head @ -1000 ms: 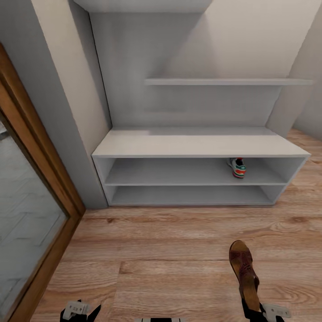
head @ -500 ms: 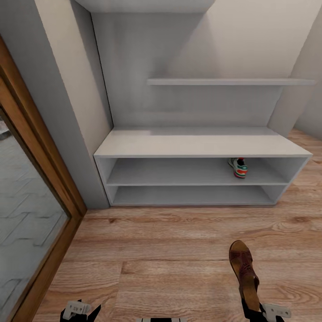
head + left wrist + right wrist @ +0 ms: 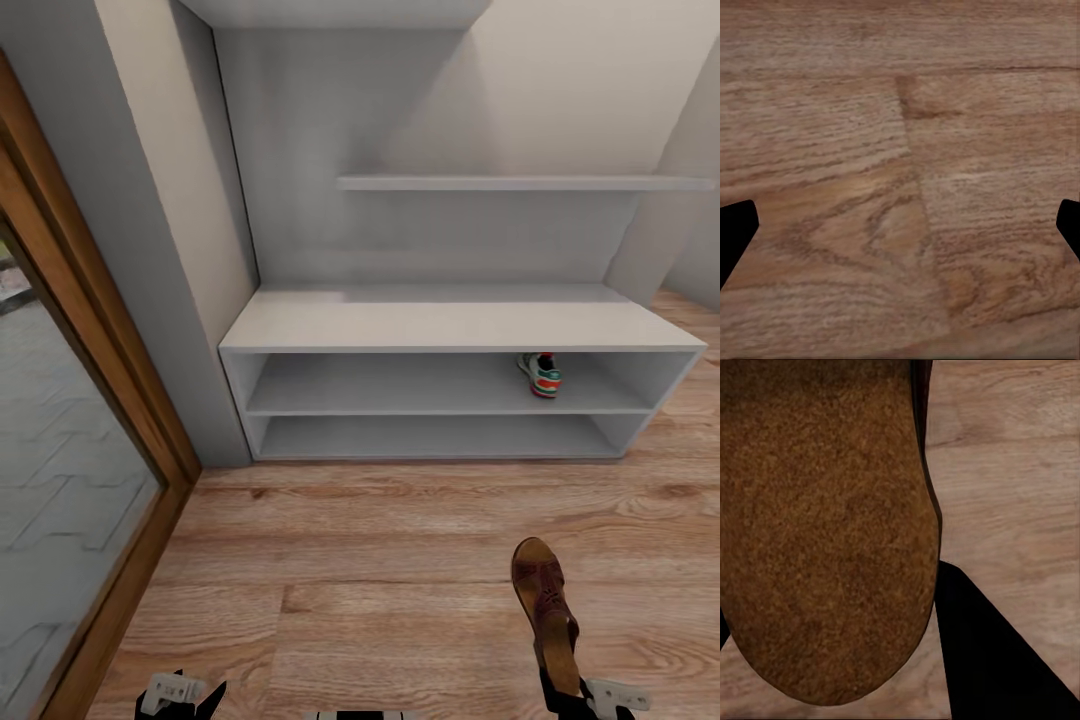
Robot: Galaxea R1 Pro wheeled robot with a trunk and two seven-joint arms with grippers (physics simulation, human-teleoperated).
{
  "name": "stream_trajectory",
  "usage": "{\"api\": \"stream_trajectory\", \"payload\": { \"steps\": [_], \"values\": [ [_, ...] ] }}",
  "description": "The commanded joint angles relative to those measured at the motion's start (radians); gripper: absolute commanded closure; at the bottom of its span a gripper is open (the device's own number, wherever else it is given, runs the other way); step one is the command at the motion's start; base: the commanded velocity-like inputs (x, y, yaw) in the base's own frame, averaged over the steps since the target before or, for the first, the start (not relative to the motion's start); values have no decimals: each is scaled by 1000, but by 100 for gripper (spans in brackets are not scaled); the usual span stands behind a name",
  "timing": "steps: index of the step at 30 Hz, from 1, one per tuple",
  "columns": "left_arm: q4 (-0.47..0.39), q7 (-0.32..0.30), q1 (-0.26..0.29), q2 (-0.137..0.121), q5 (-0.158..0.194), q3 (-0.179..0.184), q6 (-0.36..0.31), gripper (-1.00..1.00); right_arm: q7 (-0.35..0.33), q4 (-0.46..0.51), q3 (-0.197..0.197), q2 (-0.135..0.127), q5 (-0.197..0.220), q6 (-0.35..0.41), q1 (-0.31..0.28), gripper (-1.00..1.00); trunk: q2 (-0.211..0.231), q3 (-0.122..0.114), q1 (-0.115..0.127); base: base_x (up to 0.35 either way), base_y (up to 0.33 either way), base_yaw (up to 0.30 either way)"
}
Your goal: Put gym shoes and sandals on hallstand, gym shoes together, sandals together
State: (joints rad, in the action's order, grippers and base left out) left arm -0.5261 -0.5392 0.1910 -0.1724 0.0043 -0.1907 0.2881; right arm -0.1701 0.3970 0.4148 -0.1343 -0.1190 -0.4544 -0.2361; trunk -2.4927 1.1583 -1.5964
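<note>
The right gripper point(image 3: 572, 700) sat at the near right edge of the head view, its fingers clamped on the heel end of a brown sandal point(image 3: 545, 610). The sandal ran from that grip away toward the far side, its rounded toe pointing at the hallstand point(image 3: 450, 325) and raised over the corridor floor point(image 3: 380, 560). In the right wrist view the sandal's grainy brown insole point(image 3: 825, 532) lay close against the camera, with one dark finger point(image 3: 990, 660) pressed along its edge and floor planks beyond.

The left gripper point(image 3: 180, 692) was at the near left edge of the head view. In the left wrist view its two dark fingertips point(image 3: 735, 232) stood wide apart at opposite sides, nothing between them but wood-grain floor point(image 3: 900, 180).

One gym shoe point(image 3: 541, 374) stood on the hallstand's upper open shoe shelf, toward the right end, well apart from the sandal. The lower shelf, the table top and the stepped upper shelves were bare. A wood-framed glass door point(image 3: 60, 470) filled the left.
</note>
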Motion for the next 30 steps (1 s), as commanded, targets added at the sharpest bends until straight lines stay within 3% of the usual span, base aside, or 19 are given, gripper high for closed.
{"api": "stream_trajectory", "payload": {
  "steps": [1,21,23,27,30],
  "values": [
    [1,-7,1,1,0,-4,2,-100,-6,0,9,1,-7,-3,-1,100,0,1,0,0,198,0],
    [1,-11,1,3,-6,3,7,-100,-8,1,5,9,-9,5,-1,100,0,1,0,0,26,0],
    [1,-13,1,4,-7,5,19,-100,-8,2,4,20,-11,16,-3,100,0,1,0,0,0,0],
    [1,-82,1,7,-10,8,46,-100,-6,12,2,65,-40,126,-55,100,0,1,0,0,0,0],
    [-7,-218,1,6,-7,7,51,-100,50,71,2,136,-165,325,-159,100,0,1,0,0,0,0]
  ]
}}
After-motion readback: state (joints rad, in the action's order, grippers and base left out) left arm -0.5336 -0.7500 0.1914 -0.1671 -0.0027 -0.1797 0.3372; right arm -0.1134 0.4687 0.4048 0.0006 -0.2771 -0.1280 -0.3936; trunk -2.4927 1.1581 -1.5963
